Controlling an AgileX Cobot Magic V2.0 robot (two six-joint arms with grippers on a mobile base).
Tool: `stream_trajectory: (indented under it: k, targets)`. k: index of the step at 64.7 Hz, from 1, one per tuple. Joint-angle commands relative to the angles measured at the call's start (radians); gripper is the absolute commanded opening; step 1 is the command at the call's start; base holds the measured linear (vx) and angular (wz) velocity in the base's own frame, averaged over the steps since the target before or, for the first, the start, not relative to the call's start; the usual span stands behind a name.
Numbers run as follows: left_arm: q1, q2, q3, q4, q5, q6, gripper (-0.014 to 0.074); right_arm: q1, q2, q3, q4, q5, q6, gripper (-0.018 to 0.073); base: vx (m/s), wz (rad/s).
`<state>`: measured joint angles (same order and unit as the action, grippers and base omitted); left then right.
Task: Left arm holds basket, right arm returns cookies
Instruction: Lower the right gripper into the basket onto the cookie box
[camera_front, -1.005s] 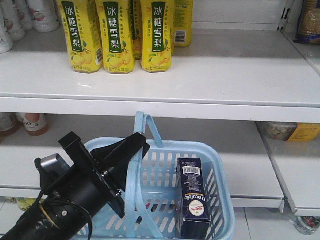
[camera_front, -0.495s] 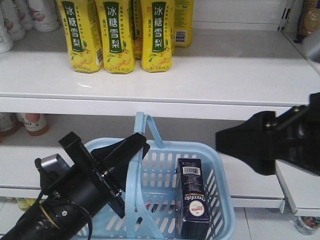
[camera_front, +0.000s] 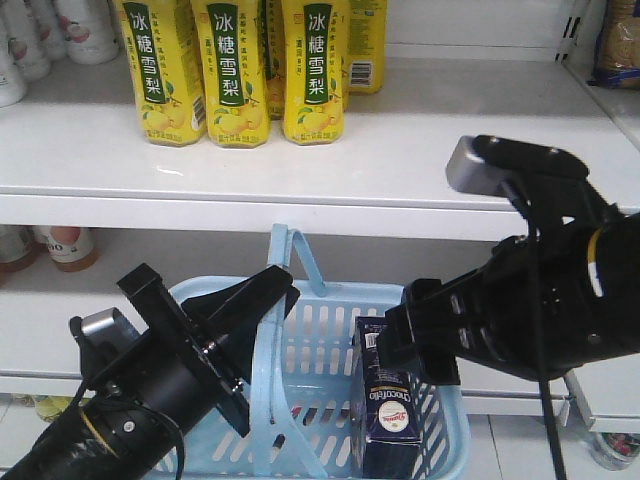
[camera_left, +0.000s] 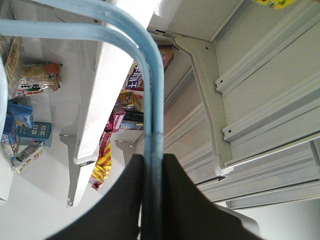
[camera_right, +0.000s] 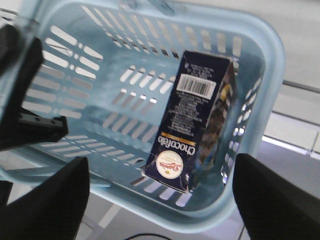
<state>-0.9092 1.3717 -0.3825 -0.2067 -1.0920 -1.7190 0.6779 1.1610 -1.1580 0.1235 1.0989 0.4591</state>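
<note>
The light blue basket hangs in front of the shelves by its hoop handles. My left gripper is shut on those handles; in the left wrist view both blue handle bars run pinched between the black jaws of the left gripper. The dark navy cookies box stands tilted inside the basket at its right side. My right gripper hovers just above the box, open and empty. In the right wrist view the cookies and the basket rim lie below the right gripper, between its wide-apart fingers.
Three yellow drink bottles stand on the upper white shelf, whose front edge runs just above the basket handles. A lower shelf lies behind the basket. Snack packs fill neighbouring shelves in the left wrist view.
The right arm came in from the right edge and moved left and down over the basket's right side, above the cookies. The left arm, basket and box have not moved.
</note>
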Motion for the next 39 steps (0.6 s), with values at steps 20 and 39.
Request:
stream_trajectory:
  k: [20, 39]
  targets:
    - [0.003, -0.032, -0.031, -0.021, -0.28, -0.002, -0.0003, 0.024, 0.081, -0.033, -0.048, 0.003, 0.1, 0.0549, 0.0, 0.0]
    - [0.003, -0.032, -0.031, -0.021, -0.28, -0.002, -0.0003, 0.031, 0.144, -0.033, -0.071, -0.072, 0.1, 0.0549, 0.0, 0.0]
